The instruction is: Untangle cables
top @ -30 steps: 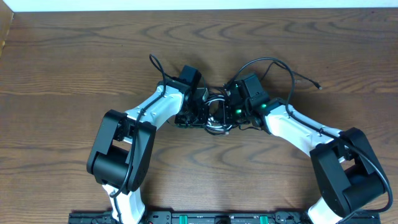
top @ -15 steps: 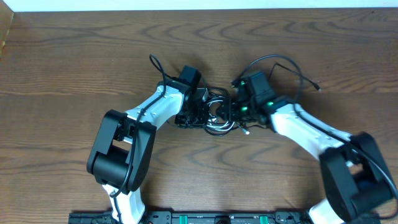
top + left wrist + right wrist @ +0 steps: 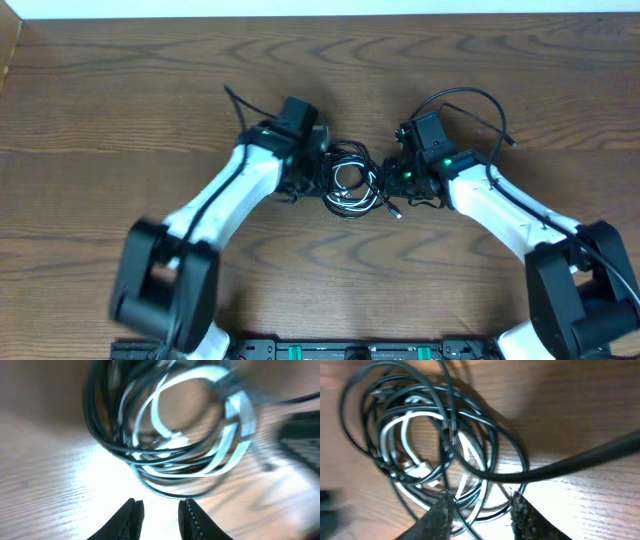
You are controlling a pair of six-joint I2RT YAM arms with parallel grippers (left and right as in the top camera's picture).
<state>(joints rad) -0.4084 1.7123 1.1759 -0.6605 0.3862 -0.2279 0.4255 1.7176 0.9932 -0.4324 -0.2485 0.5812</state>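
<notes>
Since a second earlier, both arms had been drawn apart, and the tangle of cables (image 3: 349, 188) had been left more exposed between them on the brown wood-grain table (image 3: 120, 90). A pale strip (image 3: 300, 8) was seen along the table's far edge. The left gripper (image 3: 160, 510) was held narrowly parted and empty, just short of the coil. The right gripper (image 3: 482, 510) was held wider, with loose strands lying unpinched in its gap.

White arms (image 3: 230, 185), black joints, small green lights.
</notes>
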